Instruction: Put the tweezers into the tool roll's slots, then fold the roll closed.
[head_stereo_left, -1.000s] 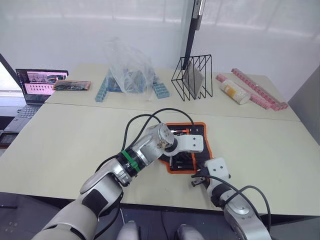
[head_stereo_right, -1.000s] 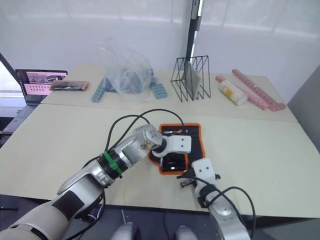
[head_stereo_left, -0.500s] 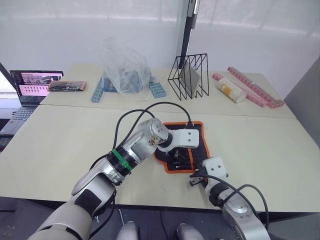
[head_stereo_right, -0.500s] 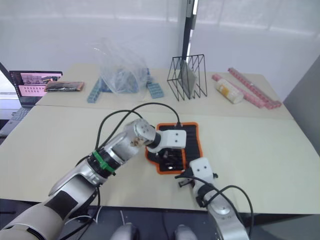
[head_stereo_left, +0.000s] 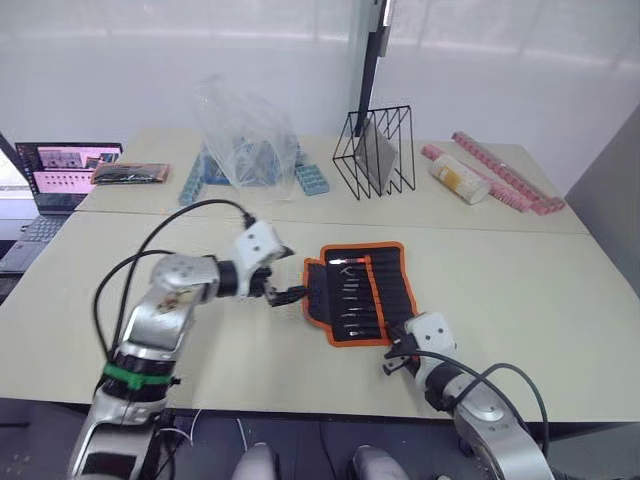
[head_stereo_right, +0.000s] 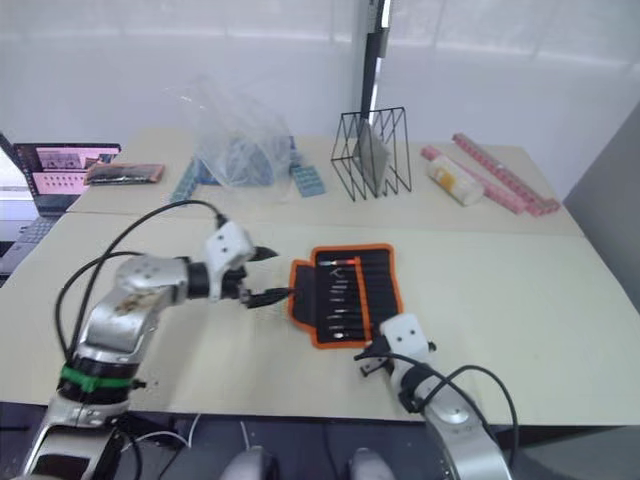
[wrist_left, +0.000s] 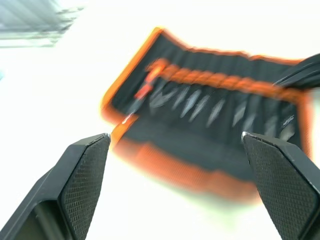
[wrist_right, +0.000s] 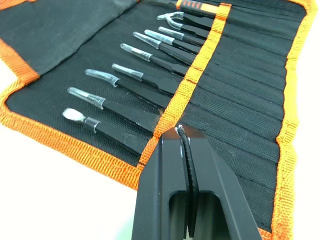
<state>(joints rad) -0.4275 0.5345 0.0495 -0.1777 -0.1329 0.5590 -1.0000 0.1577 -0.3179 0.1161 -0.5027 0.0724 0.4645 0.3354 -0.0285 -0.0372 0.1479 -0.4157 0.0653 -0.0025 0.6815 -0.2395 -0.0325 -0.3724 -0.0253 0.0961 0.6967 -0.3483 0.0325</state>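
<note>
- Desk: a pale surface carrying all items; a second desk behind it holds clutter along its far edge.
- Tool roll: lies open and flat near the middle of the desk's front half, with its orange edging visible all round and one short side toward the front edge.
- Slots: a row of narrow black pockets behind an orange stripe that crosses the roll's inner face.
- Tweezers: seated side by side in the slots, their capped tips projecting past the stripe onto the bare black flap.
- Left gripper: just off the roll's left edge above the desk, claw spread wide, holding nothing.
- Right gripper: at the roll's front right corner near the desk's front edge, fingers pressed together, tips at the orange stripe, nothing visibly pinched.
</note>
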